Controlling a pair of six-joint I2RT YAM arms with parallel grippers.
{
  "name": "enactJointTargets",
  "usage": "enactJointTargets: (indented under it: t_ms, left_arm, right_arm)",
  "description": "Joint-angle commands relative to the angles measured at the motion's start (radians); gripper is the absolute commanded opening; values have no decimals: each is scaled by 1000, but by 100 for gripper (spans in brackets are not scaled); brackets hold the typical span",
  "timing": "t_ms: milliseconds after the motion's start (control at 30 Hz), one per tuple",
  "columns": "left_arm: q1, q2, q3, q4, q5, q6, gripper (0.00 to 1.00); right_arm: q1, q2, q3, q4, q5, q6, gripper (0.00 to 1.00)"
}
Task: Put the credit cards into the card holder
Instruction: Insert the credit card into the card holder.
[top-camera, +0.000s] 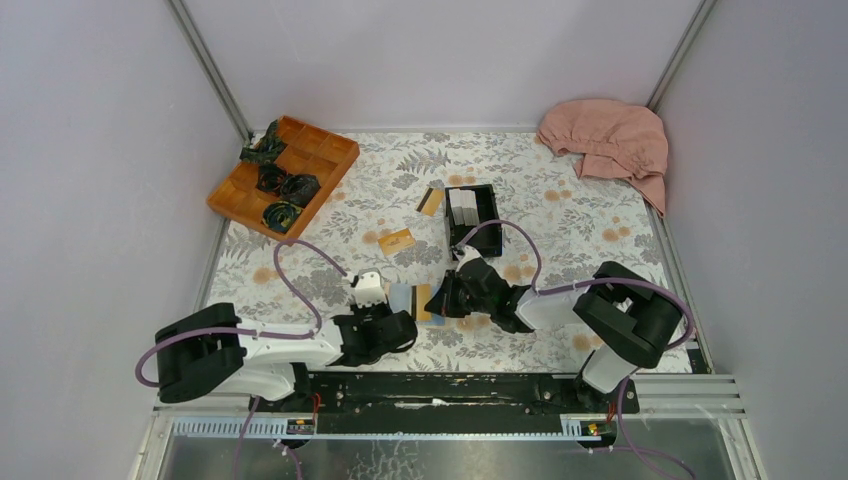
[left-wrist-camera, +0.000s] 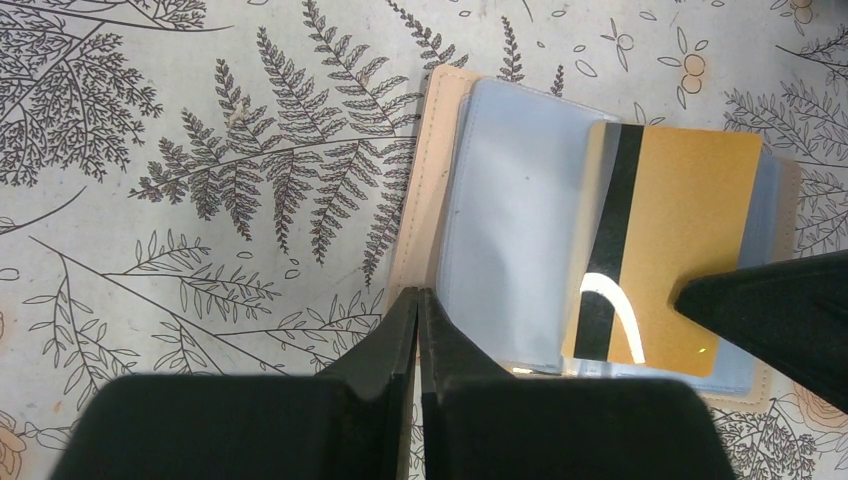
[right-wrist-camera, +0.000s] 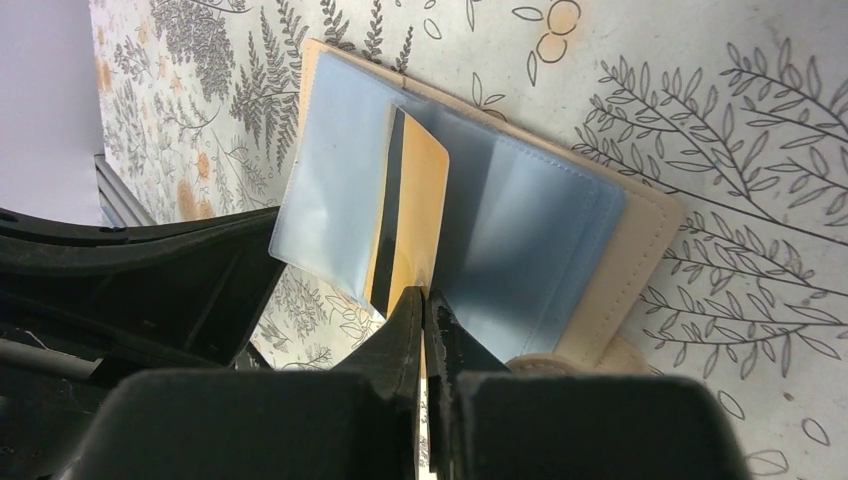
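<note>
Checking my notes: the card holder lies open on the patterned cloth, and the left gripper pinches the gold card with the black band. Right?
Not the left: the right wrist view shows the right gripper pinching the gold card with the black band, jaws closed on its edge. The card holder does lie open on the patterned cloth.

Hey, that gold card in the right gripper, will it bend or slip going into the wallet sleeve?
The gold card looks stiff: it stands flat, unbowed, in the right gripper, so it probably won't flex much. Its glossy face reflects light, so it may slip in the pinch. The clear sleeve looks smooth and soft, so it may buckle.
</note>
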Motion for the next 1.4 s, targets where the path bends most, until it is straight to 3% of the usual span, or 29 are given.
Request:
enactJointTargets:
  t_ms: [0, 233, 567, 700, 833, 1033, 1367]
  left_arm:
    - [-5, 71, -29, 15, 140, -30, 5]
    - [-11, 85, -28, 21, 142, -30, 4]
    - [-24, 131, -7, 43, 148, -20, 3]
    - [-29, 139, -2, 48, 148, -19, 2]
    - [-33, 137, 1, 49, 148, -19, 2]
    - [-35, 137, 1, 56, 149, -17, 1]
    - [-35, 133, -8, 62, 148, -20, 1]
  right_arm:
    - [-8, 39, -4, 15, -24, 4, 0]
    - [-2, 111, -18, 110, -57, 64, 0]
    - [55, 135, 40, 52, 3, 68, 0]
    - [71, 123, 84, -46, 41, 36, 25]
    - [77, 95, 110, -129, 75, 9, 37]
    - [77, 53, 121, -207, 126, -16, 43]
    - [77, 18, 169, -294, 178, -48, 41]
